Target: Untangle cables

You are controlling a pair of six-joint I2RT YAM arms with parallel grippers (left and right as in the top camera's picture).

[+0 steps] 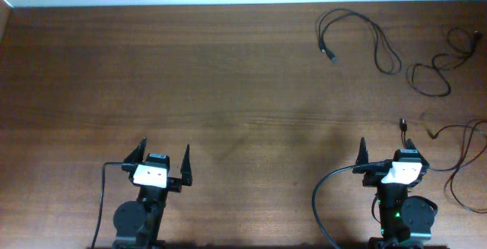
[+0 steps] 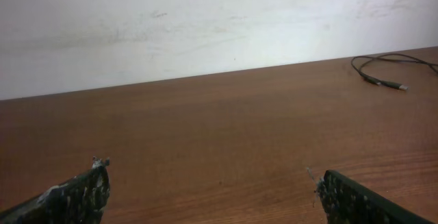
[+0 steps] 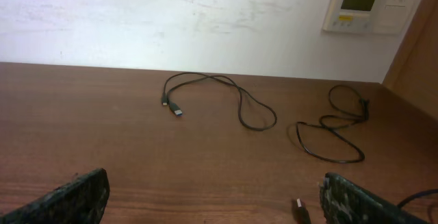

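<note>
Three thin black cables lie at the table's [image 1: 228, 74] far right: one looped cable [image 3: 239, 104] at the back, a second cable [image 1: 435, 66] beside it near the edge, and a third cable [image 1: 456, 129] just beside the right claw [image 3: 215, 183]. Both that claw and the left claw [image 2: 212, 179] hang wide and empty near the front. The cables look barely crossed, so the right claw should probably pinch the nearest one close to its plug and draw it clear slowly, without dragging its loops across the others.
</note>
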